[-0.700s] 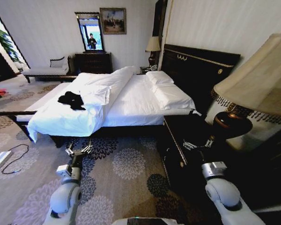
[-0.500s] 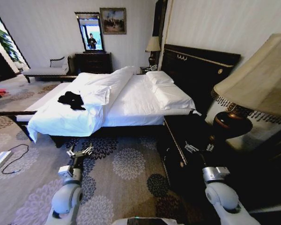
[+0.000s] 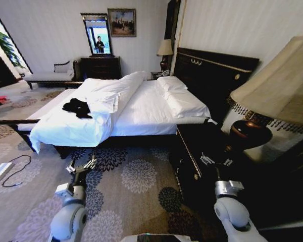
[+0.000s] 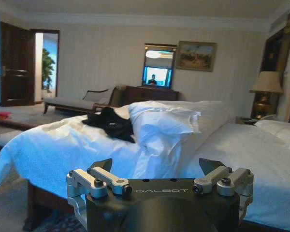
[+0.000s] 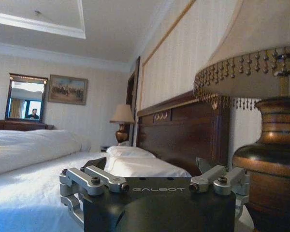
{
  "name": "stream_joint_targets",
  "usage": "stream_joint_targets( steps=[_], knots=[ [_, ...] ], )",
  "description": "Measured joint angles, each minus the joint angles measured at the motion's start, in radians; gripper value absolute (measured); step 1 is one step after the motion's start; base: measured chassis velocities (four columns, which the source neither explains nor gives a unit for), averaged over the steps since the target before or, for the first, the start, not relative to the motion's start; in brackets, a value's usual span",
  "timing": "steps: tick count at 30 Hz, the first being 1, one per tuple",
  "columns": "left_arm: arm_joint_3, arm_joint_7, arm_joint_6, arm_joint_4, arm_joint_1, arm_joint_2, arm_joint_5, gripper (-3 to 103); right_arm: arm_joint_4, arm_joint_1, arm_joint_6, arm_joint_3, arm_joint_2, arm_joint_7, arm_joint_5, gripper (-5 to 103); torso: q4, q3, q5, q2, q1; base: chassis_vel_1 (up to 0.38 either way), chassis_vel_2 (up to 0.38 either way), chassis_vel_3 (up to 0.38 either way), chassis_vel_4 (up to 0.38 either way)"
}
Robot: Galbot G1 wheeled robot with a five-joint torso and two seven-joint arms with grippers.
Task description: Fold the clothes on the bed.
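The clothes (image 3: pixel 77 107) are a crumpled black heap near the foot end of the bed (image 3: pixel 146 108), on its white duvet beside a folded-back bulge of bedding. The left wrist view shows the clothes (image 4: pixel 111 124) well beyond my left gripper (image 4: pixel 157 166), on top of the bed (image 4: pixel 241 145). My left gripper (image 3: pixel 82 167) hangs open and empty over the carpet, short of the bed's side. My right gripper (image 3: pixel 215 161) is open and empty too, above the dark nightstand. The right wrist view has that gripper (image 5: pixel 150 164) facing the pillows and headboard (image 5: pixel 183 125).
A dark nightstand (image 3: pixel 197 146) with a large fringed lamp (image 3: pixel 272 96) stands close on my right. A white box with a cable (image 3: pixel 1 171) lies on the patterned carpet at left. A chaise bench (image 3: pixel 48 76) and a dresser with mirror (image 3: pixel 98 65) stand along the far wall.
Both arms have drawn back and sunk a little toward me; the left one has also drifted slightly left. The bed and the clothes lie as before.
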Motion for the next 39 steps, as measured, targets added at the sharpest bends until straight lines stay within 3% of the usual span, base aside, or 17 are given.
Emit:
stream_joint_targets(
  steps=[4,7,9,12,21,39],
  knots=[
    [0.001,0.021,-0.013,0.019,-0.004,-0.017,-0.008,100,-0.005,-0.003,0.013,-0.029,-0.010,-0.017,0.016,100,0.0001,0.000,0.0001,0.000,0.000,0.000,0.000,0.000,0.000],
    [0.010,0.048,-0.032,0.040,-0.005,-0.019,0.004,100,-0.026,-0.004,0.053,-0.033,-0.020,-0.080,0.015,100,-0.0001,0.000,0.0001,0.000,0.000,0.000,0.000,0.000,0.000],
    [0.012,0.105,-0.061,0.045,0.006,-0.017,0.020,100,-0.046,-0.008,0.109,-0.030,-0.042,-0.178,0.008,100,0.0000,0.000,0.0002,0.000,0.000,0.000,0.000,0.000,0.000],
    [0.008,0.151,-0.086,0.028,0.020,-0.014,0.026,100,-0.042,-0.008,0.125,-0.026,-0.059,-0.205,0.020,100,0.0000,0.000,0.0001,0.000,0.000,0.000,0.000,0.000,0.000],
    [0.002,0.224,-0.151,-0.011,0.057,-0.049,0.103,100,-0.028,-0.005,0.133,-0.011,-0.025,-0.233,0.030,100,0.0001,0.000,0.0001,0.000,0.000,0.000,0.000,0.000,0.000],
    [-0.001,0.235,-0.182,-0.010,0.064,-0.061,0.118,100,-0.022,-0.014,0.129,-0.014,0.014,-0.230,0.016,100,0.0000,0.000,0.0001,0.000,0.000,-0.003,0.000,0.000,-0.001]
  ],
)
